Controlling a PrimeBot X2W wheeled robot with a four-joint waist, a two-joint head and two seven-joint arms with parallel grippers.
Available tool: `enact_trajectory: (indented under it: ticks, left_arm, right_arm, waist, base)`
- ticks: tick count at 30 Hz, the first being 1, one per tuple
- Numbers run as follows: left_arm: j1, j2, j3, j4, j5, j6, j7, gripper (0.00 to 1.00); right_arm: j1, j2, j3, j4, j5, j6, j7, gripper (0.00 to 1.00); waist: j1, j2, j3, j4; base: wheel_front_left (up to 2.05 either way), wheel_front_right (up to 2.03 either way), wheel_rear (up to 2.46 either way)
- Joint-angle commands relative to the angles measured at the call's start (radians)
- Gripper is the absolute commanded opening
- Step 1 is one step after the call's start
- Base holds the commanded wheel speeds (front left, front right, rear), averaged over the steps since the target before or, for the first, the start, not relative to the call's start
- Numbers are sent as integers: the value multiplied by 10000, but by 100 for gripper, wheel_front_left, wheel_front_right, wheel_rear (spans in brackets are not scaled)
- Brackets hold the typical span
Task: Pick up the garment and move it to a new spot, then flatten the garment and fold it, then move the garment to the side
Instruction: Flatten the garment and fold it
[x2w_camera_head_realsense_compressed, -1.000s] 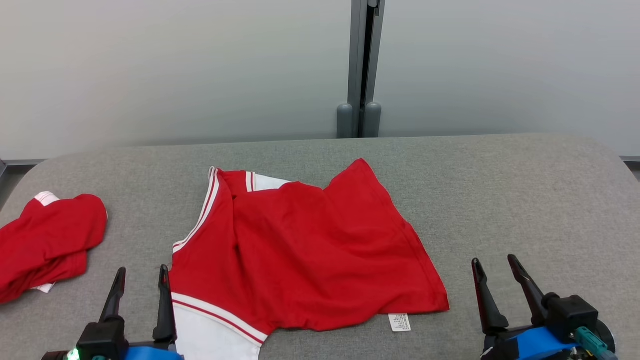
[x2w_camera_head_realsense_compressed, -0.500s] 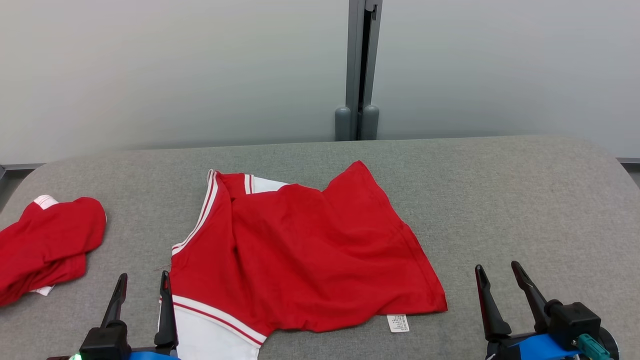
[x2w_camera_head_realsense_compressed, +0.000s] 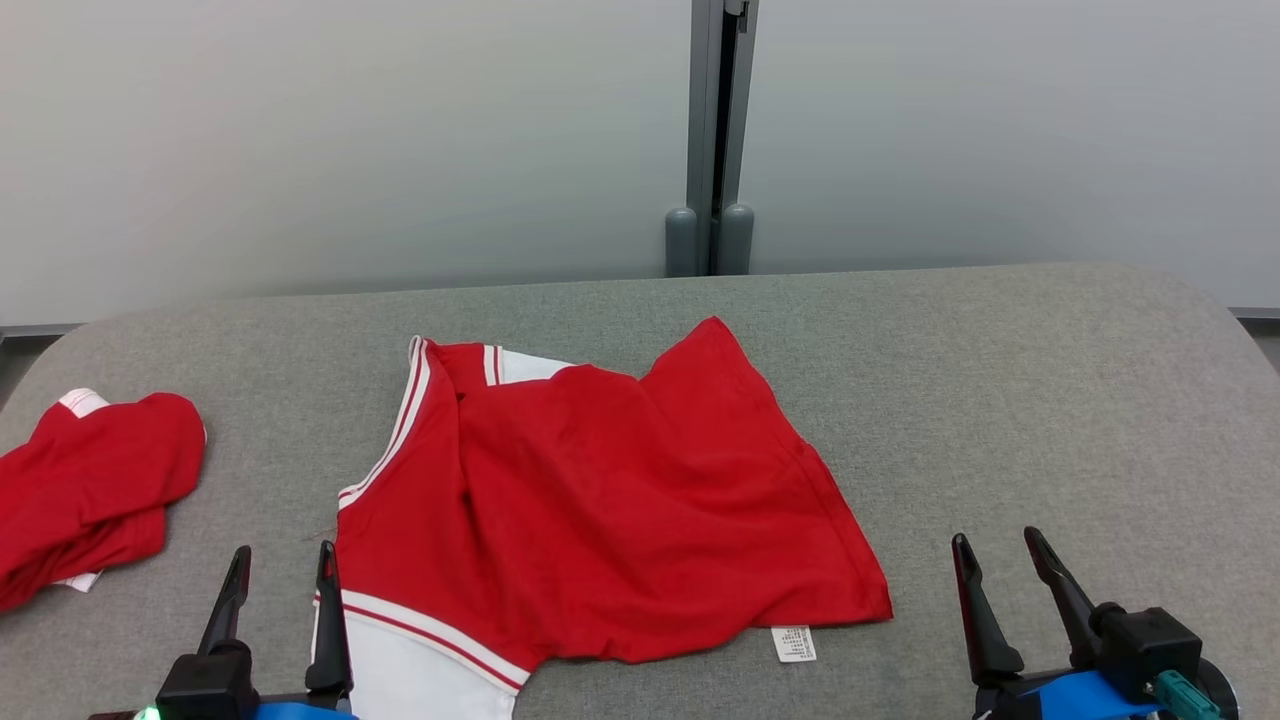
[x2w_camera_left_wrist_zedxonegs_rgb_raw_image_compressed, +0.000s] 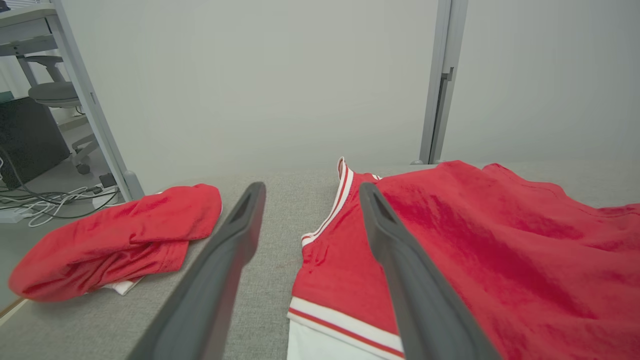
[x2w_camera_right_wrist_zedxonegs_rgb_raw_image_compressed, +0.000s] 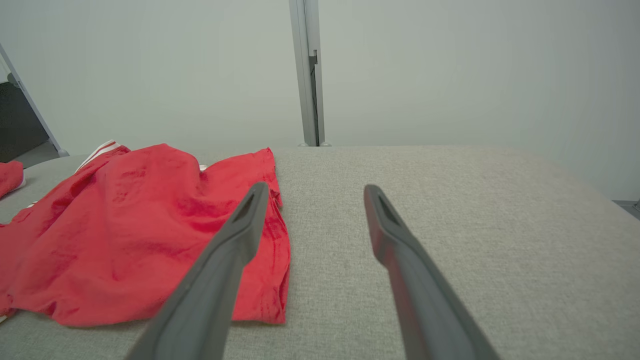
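- Grey fabric tabletop (x2w_camera_head_realsense_compressed: 1000, 380) stood before pale wall panels (x2w_camera_head_realsense_compressed: 300, 150).
- Rumpled red-and-white jersey garment (x2w_camera_head_realsense_compressed: 600, 500) lay mid-table, slightly left.
- Crumpled red cloth (x2w_camera_head_realsense_compressed: 90, 490) sat at left edge.
- Left gripper (x2w_camera_head_realsense_compressed: 284, 548) hung released, empty, at garment's near-left corner.
- Right gripper (x2w_camera_head_realsense_compressed: 995, 535) released, empty, near right, apart from garment.

grey fabric table (x2w_camera_head_realsense_compressed: 1000, 400); pale wall (x2w_camera_head_realsense_compressed: 300, 130) behind, split by a grey post (x2w_camera_head_realsense_compressed: 708, 120).

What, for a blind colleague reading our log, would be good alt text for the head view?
A rumpled red shirt with white trim lies in the middle of a grey table, a white label at its near edge. Another bunched red garment sits at the left end. The left pincer and right pincer stand open below, holding nothing.
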Motion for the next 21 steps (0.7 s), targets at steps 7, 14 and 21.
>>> enact_trajectory:
  ticks: [7,14,21]
  left_arm:
    - [-128,-24,86,56,90,-29,-29,100]
    - [-180,-61,300,248,-126,-62,-29,100]
    - [-615,129,499,1064,-385,-284,-27,100]
  right_arm:
    - [15,10,-32,33,-32,1,-7,100]
    - [23,15,-85,66,10,1,-7,100]
    - [-510,-186,272,645,-40,1,-7,100]
  waist:
    - [0,0,13,12]
    - [0,0,88,18]
    - [0,0,277,71]
  base:
    - [0,0,0]
    - [0,0,0]
    - [0,0,0]
